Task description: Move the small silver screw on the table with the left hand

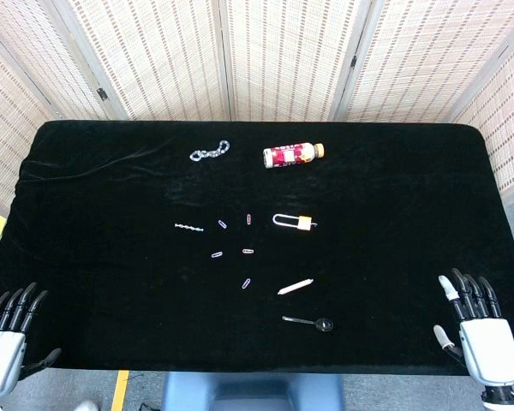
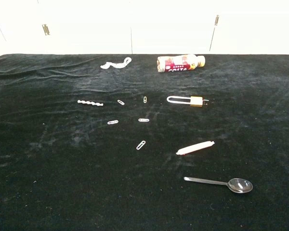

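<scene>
Fingers on my left hand are spread apart and holding nothing, parked at the near-left corner of the desk. Wide bare black cloth between that hand and the nearest items.

Small silver screw lies flat, left of centre, long axis running left-right; it's the leftmost item of the middle cluster. Free cloth on its left and near sides; nearest neighbour is a paper clip just to its right.

Silver chain sits further back, near the far edge. More paper clips scattered around centre, none touching each other.

Bottle lies on its side toward the far edge, cap pointing right; red label, chest view shows letters like "COSTA", not fully readable. Brass padlock with long shackle lies right of the clips. White stick-like piece and a dark spoon sit nearer the front edge, apart from each other.

Right hand at the near-right corner, fingers apart, holding nothing. Right third of the desk is open cloth. Neither hand shows in the chest view.
</scene>
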Tool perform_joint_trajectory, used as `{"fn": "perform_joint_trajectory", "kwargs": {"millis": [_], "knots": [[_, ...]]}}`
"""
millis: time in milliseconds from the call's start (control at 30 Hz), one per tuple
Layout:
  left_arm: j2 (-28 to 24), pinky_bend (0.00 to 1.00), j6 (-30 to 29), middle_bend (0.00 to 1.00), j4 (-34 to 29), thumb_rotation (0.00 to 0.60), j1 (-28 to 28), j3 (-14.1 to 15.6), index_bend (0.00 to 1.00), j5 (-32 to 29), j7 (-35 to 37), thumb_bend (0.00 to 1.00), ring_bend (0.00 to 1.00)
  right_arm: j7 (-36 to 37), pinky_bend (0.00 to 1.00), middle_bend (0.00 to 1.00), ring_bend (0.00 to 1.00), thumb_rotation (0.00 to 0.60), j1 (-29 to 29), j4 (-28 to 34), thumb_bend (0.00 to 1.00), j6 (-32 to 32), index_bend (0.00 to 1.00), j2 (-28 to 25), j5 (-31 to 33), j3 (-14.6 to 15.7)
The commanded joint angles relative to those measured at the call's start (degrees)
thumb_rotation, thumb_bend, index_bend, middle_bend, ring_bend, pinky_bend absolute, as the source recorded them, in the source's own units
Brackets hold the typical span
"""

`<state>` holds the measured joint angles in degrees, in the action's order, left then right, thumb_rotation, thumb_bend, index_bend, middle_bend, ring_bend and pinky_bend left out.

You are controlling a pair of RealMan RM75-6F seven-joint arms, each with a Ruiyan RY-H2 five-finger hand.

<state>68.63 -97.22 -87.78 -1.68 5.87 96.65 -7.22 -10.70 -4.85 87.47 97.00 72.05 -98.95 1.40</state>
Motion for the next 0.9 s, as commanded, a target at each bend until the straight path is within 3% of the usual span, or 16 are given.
{"fn": "perform_joint_trajectory", "kwargs": {"millis": [33,200,233,300,333,367,433,500,567,633,733,900], "knots": [[0.0,0.0,0.4,0.0,0.0,0.6,0.0,0.0,0.0,0.2,0.0,0.16,0.0,-0.2,0.0,0.0,0.01,0.6,-0.1,0.0,0.29,0.1,0.0,0.1,0.0,0.0],[-0.8,0.02,1.6,0.0,0.4,0.6,1.5,-0.1,0.0,2.3,3.5,0.16,0.0,0.3,0.0,0.0,0.01,0.6,-0.4,0.1,0.29,0.9,0.0,0.0,-0.1,-0.1],[-1.0,0.11,2.2,0.02,0.4,0.6,2.2,-0.3,0.0,2.4,4.8,0.17,0.03,0.6,0.0,0.0,0.01,0.6,-0.5,0.0,0.29,1.2,0.0,-0.1,-0.1,-0.2],[-1.4,0.4,3.8,0.18,0.4,0.6,4.5,-1.8,0.0,2.8,6.1,0.17,0.24,1.0,0.0,0.0,0.01,0.6,-0.7,0.0,0.29,1.8,0.0,0.0,0.1,-0.4],[-1.6,0.64,5.3,0.41,0.1,0.6,6.4,-2.8,0.03,3.3,6.8,0.17,0.49,0.9,0.0,0.0,0.01,0.6,-0.7,-0.1,0.29,2.3,0.0,0.1,-0.2,-0.7],[-1.7,0.81,6.9,0.61,-0.2,0.6,8.1,-3.3,0.08,4.0,8.3,0.17,0.7,0.5,0.0,0.0,0.01,0.6,-0.7,-0.4,0.29,2.8,0.0,0.4,-0.5,-1.0],[-1.2,0.97,10.2,0.86,-0.3,0.6,12.4,-4.9,0.24,5.0,13.5,0.18,0.93,-0.9,0.0,0.0,0.01,0.6,-0.6,-1.1,0.29,3.6,0.0,1.3,-0.8,-1.7],[0.0,1.0,12.1,0.96,-0.1,0.6,14.7,-6.6,0.35,4.0,15.4,0.2,0.99,-0.8,0.0,0.0,0.01,0.6,-0.4,-1.1,0.29,3.4,0.0,1.5,-0.9,-1.8],[1.3,1.0,13.8,1.0,0.0,0.6,16.4,-8.2,0.45,2.7,15.5,0.21,1.0,-0.1,0.0,0.0,0.01,0.6,-0.1,-1.0,0.29,2.9,0.0,1.3,-0.9,-1.7],[3.6,1.0,21.7,1.0,-0.2,0.6,21.5,-12.2,0.52,-2.9,13.9,0.21,1.0,2.0,0.0,0.0,0.01,0.6,0.7,-0.7,0.29,1.4,0.0,0.3,-0.2,-1.8],[5.9,1.0,29.8,1.0,0.6,0.6,26.6,-16.0,0.52,-9.7,11.7,0.21,1.0,3.5,0.0,0.0,0.01,0.6,1.1,-0.2,0.29,0.5,0.0,-0.6,1.4,-2.5],[11.4,1.0,36.2,1.0,5.3,0.6,32.5,-19.4,0.5,-15.8,7.7,0.21,1.0,6.3,0.0,0.0,0.01,0.6,1.5,0.3,0.29,-0.7,0.0,-1.7,4.6,-3.8]]}}
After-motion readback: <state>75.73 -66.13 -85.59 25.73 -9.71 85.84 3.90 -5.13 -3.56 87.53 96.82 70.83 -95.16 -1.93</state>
